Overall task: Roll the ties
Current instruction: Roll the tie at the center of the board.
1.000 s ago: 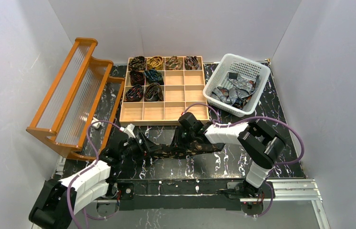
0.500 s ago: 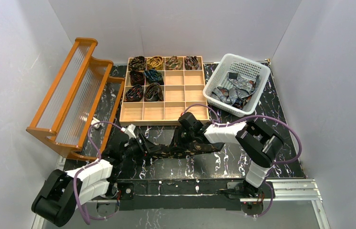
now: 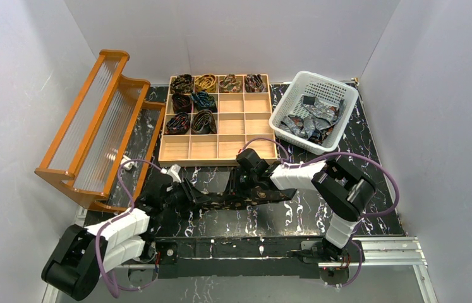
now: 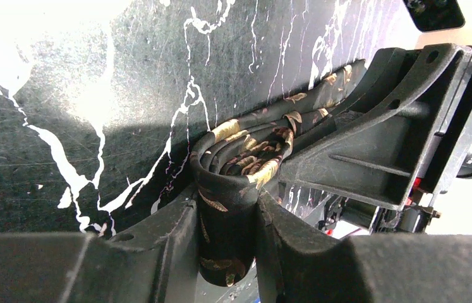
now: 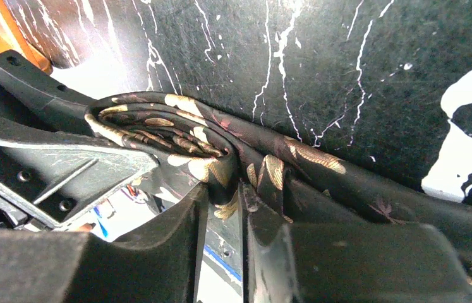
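Arms stretch low and inward over the black white-veined tabletop (image 3: pixel 309 214). My left gripper (image 4: pixel 227 218) clamps the coiled end of the dark brown gold-leafed fabric necktie (image 3: pixel 274 195); my right gripper (image 5: pixel 241 205) pinches the strip just beside that coil.

White walls (image 3: pixel 233 31), blk marble tabletop (image 3: pixel 284 216) w/ white veins, wooden rack (image 3: pixel 94 126) left

A robot lab cell: bare white walls (image 3: pixel 448 126) box in a marbled table (image 3: pixel 309 218) on aluminium rails (image 3: pixel 391 254).
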Controlling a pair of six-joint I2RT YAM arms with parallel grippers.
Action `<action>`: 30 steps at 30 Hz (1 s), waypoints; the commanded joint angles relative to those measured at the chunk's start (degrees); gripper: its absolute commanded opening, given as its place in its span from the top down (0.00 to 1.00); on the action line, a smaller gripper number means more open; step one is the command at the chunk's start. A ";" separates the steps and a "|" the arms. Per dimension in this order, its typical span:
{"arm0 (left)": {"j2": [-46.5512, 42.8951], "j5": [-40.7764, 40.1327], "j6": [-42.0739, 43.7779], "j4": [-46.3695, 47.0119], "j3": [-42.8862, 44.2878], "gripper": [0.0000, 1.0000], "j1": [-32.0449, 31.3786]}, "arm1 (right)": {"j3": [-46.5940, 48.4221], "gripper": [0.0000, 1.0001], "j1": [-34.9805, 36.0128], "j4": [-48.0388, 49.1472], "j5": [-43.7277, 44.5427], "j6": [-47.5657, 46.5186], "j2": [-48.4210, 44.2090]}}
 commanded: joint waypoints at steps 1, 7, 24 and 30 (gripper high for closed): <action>-2.19 -2.82 3.68 -12.89 4.29 0.74 0.14 | 0.34 0.65 0.12 0.86 0.97 -2.89 -2.14; -3.90 -4.70 4.78 -19.46 7.72 0.77 0.14 | 0.53 0.54 0.12 1.99 1.16 -5.50 -8.11; -1.45 -17.58 15.59 -44.99 23.08 0.74 -0.25 | 8.00 0.59 0.11 -19.88 15.76 -10.65 -2.74; 0.84 -25.39 18.40 -51.28 28.86 0.73 -1.33 | 7.34 0.57 0.15 -16.60 15.02 -10.83 -5.82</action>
